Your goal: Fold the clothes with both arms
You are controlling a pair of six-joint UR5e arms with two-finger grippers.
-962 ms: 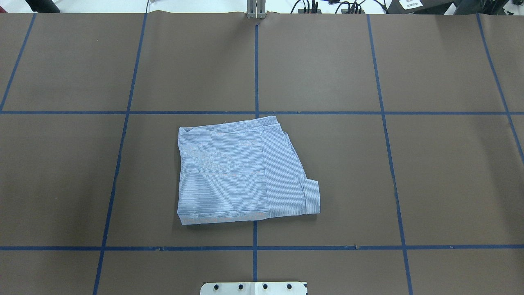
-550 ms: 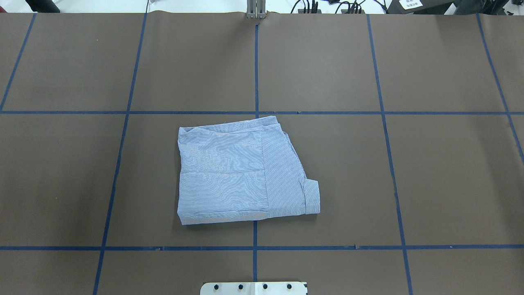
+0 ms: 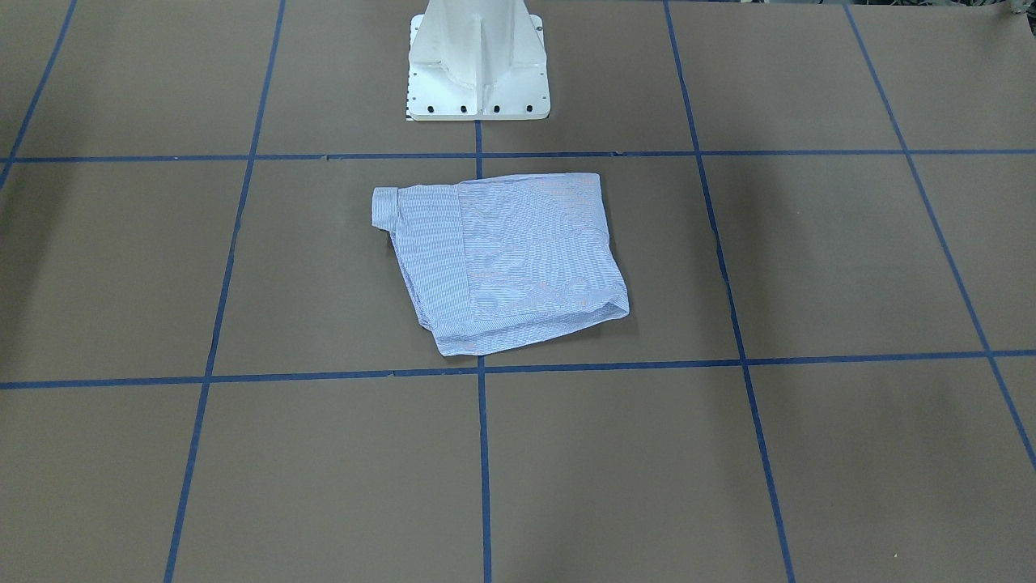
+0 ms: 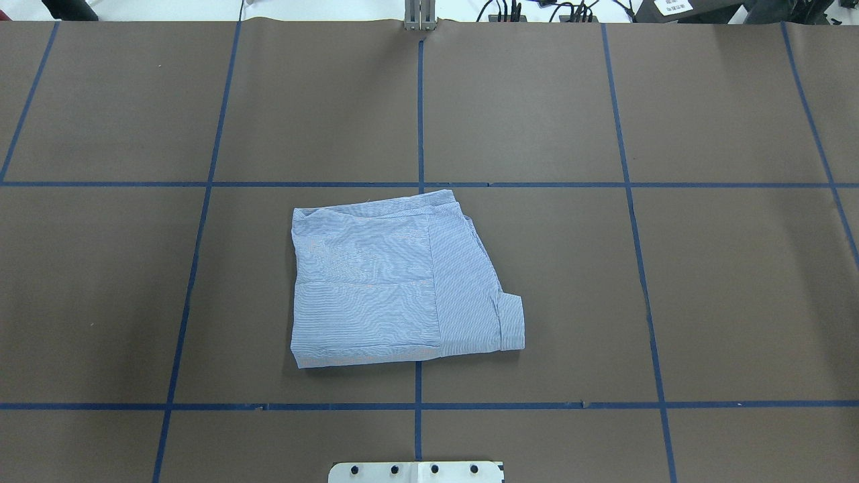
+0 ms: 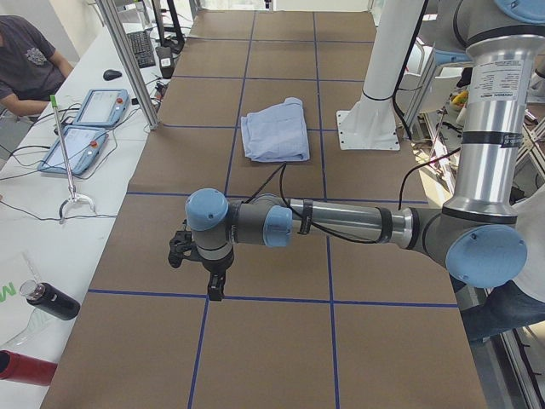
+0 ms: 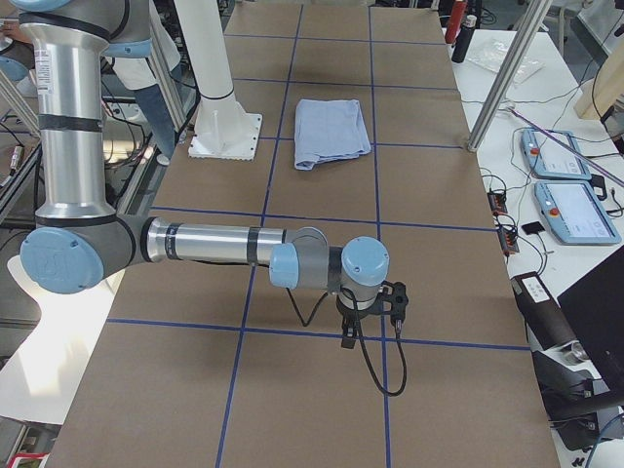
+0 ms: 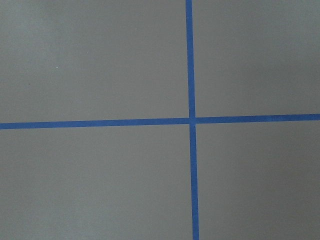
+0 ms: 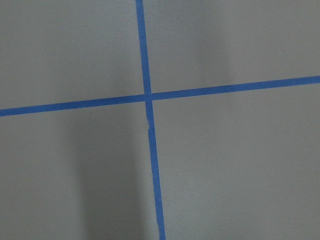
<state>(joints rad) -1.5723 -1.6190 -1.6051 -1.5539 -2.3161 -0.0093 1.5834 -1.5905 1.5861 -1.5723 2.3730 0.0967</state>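
The brown table (image 4: 704, 288) carries one thing. The side views alone show the left arm (image 5: 341, 223) and right arm (image 6: 214, 244), each stretched low over an opposite table end, well apart from the cloth. The overhead and front views show neither arm.

The striped shirt (image 4: 396, 282) lies folded in a flat bundle just off the overhead view's middle, toward 7 o'clock, and nothing holds it.

Whether the left claw (image 5: 213, 290) and right claw (image 6: 349, 336) are clenched or released I cannot tell. Each wrist camera shows only crossing blue tape (image 7: 190, 120), no fingers.

The cuff (image 4: 511, 322) juts from the bundle's 4 o'clock corner. The task looks nearly finished. A tidying pinch that catches only that cuff or the top layer could drag the stack open.
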